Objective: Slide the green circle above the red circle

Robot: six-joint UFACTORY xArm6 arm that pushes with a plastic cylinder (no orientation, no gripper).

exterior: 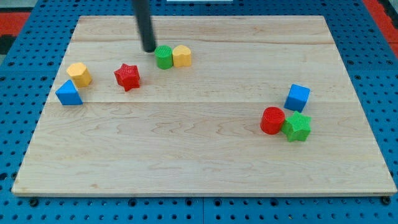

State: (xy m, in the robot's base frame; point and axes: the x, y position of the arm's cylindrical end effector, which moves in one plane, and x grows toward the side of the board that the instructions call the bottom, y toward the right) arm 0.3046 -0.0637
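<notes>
The green circle [163, 56] sits near the view's top, left of centre, touching a yellow block [182, 56] on its right. The red circle [272, 120] lies far off at the view's right, touching a green star [297, 127] on its right, with a blue cube [297, 98] just above them. My tip [149, 49] is right beside the green circle, on its upper left, close to or touching it.
A red star [127, 76] lies left of centre. A yellow block [79, 74] and a blue triangle [69, 93] sit near the board's left edge. The wooden board [205, 162] rests on a blue pegboard table.
</notes>
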